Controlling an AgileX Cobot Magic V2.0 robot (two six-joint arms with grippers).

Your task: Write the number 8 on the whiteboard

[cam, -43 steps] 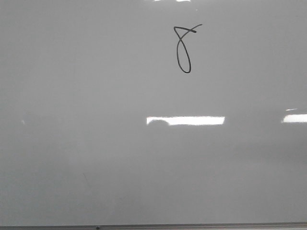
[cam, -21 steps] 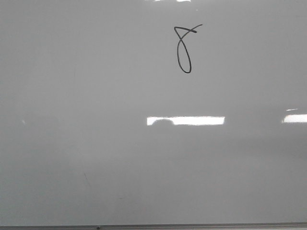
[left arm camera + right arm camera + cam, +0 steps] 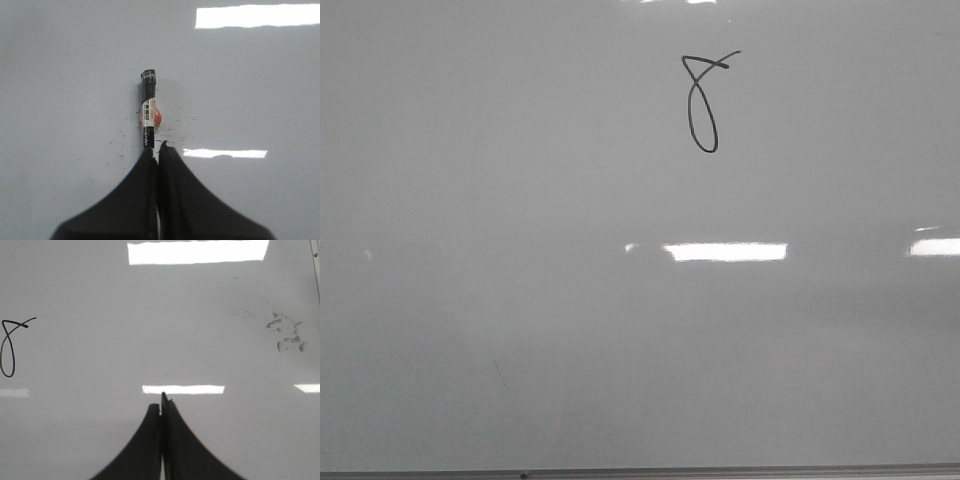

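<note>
The number 8 (image 3: 701, 105) is a thin black figure on the far middle-right of the whiteboard (image 3: 520, 250); it also shows in the right wrist view (image 3: 8, 352). Neither gripper shows in the front view. My left gripper (image 3: 156, 149) is shut with its jaws pressed together. A black marker (image 3: 148, 107) with a white label and a red spot lies on the board just beyond its tips, its near end hidden behind the left finger. My right gripper (image 3: 161, 402) is shut and empty above bare board, to the right of the figure.
A thin grey edge strip (image 3: 720, 472) runs along the board's near edge, and another edge strip (image 3: 316, 265) shows in the right wrist view. Grey smudges (image 3: 287, 335) lie near it. Small black specks (image 3: 175, 127) surround the marker. Bright light reflections (image 3: 725, 251) cross the board.
In the front view the dark patch over the left end of the bright reflection has spread to the right and covers more of it. The figure has not changed.
</note>
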